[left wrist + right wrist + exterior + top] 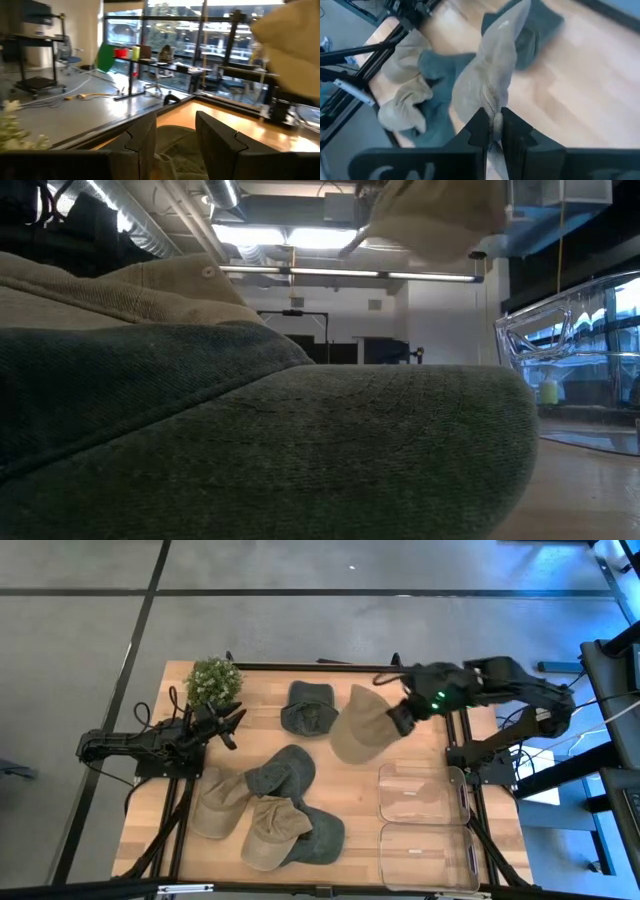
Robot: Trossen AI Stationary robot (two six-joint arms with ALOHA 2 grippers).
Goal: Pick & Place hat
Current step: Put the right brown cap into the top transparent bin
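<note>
A tan hat (360, 726) hung clear of the table, its length trailing from the right gripper (402, 718), whose fingers (479, 131) pinched its edge. Two clear bins (422, 793) lay just beside it, nearer the front. The left gripper (228, 726), fingers apart, waited by the plant (213, 681).

**Tan hat lifted, rest on surface**

Tan hat (358, 726) hangs limp, pinched at one edge btwn right gripper (494, 131) fingers, off the wooden surface (420, 745), near the far right side. It's corduroy-like, folded, drooping down w/ brim end lowest. Dark green hat (307, 707) lies flat just beside it, at far middle. Near side: pile of two tan hats (222, 802) & two green hats (283, 772), overlapping, crumpled, touching each other.
</note>
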